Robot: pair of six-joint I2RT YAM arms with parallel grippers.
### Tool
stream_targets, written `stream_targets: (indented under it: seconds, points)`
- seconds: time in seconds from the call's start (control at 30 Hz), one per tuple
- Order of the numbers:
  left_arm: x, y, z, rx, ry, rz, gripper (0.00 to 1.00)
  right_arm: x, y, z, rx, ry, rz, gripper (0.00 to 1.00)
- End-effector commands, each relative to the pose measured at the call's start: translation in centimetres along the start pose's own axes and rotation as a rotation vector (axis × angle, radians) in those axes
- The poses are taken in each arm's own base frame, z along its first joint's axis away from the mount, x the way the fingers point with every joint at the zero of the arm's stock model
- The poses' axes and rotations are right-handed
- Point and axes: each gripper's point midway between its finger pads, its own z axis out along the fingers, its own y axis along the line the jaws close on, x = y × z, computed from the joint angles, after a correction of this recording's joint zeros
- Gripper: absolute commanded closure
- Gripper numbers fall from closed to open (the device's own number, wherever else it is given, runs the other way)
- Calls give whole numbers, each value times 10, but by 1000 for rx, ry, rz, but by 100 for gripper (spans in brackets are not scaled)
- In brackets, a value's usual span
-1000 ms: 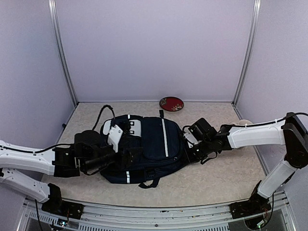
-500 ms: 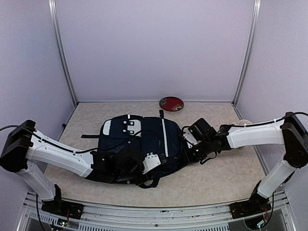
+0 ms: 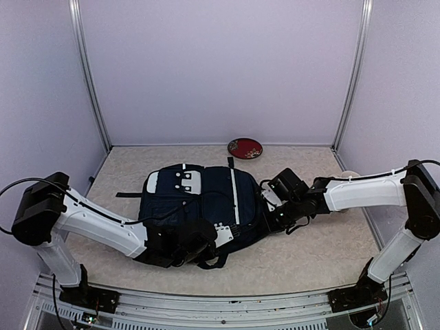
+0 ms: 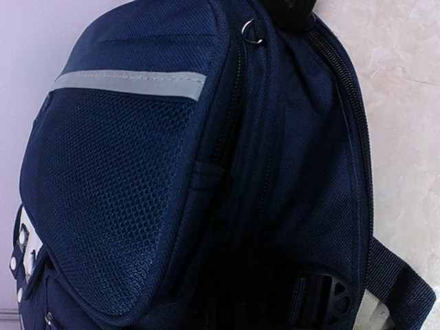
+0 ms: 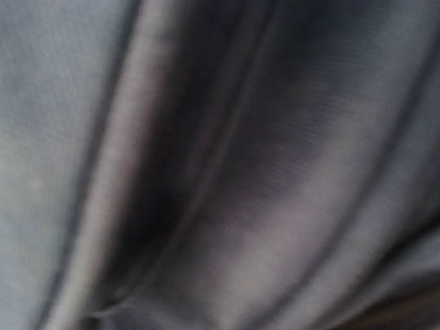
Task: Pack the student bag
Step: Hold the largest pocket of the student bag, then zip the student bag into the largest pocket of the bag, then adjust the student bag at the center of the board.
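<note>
Student bag (image 3: pixel 218 194): mesh pocket (image 4: pixel 117 206) visible only from left wrist

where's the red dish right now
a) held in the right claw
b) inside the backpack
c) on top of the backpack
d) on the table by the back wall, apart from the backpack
d: the red dish lies on the table at the foot of the back wall, with bare tabletop between it and the student bag.
</note>
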Motion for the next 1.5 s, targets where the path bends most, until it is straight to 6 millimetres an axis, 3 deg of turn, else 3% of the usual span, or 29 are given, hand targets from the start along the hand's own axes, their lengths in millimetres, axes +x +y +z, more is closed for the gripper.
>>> stream_targets:
  seconds: [0.0, 0.1, 0.17, 0.57, 0.7, 0.87, 0.97, 1.07, 1.2, 1.3, 1.4, 1.47]
  points:
    - [25, 21, -7, -104, 64, 17, 100, -3, -36, -16, 210, 13, 16, 100]
    - [33, 16, -18, -65, 70, 45, 100, 0, -78, -30, 419, 50, 29, 100]
    - [36, 11, -26, -33, 61, 74, 100, -2, -95, -40, 520, 69, 17, 100]
    - [30, -20, -53, 122, -38, 147, 100, -75, -128, -88, 772, 49, -139, 100]
    - [17, -25, -69, 170, -139, 145, 100, -108, -139, -85, 805, 27, -205, 100]
    - [4, -18, -90, 186, -258, 89, 100, -151, -144, -68, 702, -43, -258, 100]
    - [7, -17, -91, 180, -250, 93, 100, -164, -144, -55, 658, -76, -304, 100]
    - [5, -13, -88, 155, -249, 63, 100, -159, -127, -31, 530, -54, -322, 100]
    - [13, 44, -73, 15, -193, -239, 98, -136, -89, -12, 311, -89, -311, 100]
    - [23, 73, -71, -44, -165, -388, 76, -113, -68, -6, 164, -132, -239, 100]
    - [13, 71, -86, -1, -162, -452, 41, -84, -40, 3, -19, -167, -133, 100]
    - [6, 66, -99, 43, -175, -500, 25, -65, -28, 10, -54, -171, -111, 100]
